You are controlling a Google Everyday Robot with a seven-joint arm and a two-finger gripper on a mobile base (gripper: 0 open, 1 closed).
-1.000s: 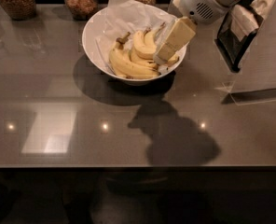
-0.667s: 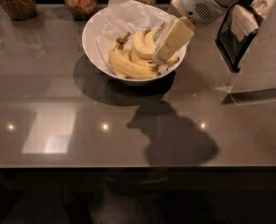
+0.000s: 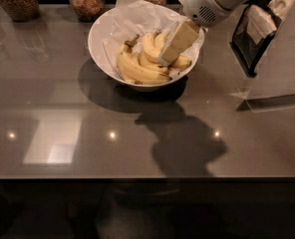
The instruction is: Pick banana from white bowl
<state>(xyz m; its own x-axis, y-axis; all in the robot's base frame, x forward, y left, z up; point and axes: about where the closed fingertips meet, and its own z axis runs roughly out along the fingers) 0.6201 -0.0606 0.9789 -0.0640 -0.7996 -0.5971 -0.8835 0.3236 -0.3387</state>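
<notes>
Camera view, gripper [image 3: 167,59] above curved pale-yellow banana [image 3: 148,49] in paper-lined white bowl [image 3: 98,36], grip state unclear.

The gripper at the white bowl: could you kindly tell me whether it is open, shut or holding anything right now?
Gripper: above the white bowl, over the bananas; open or shut cannot be told, nor whether it holds anything.

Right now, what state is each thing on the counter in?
White bowl: upright, paper-lined, holding bananas.
Banana: lying in the bowl among the others, not lifted.
Claw: above the bowl, tip over the bananas.
Glass jars: upright, holding brown grains.
</notes>
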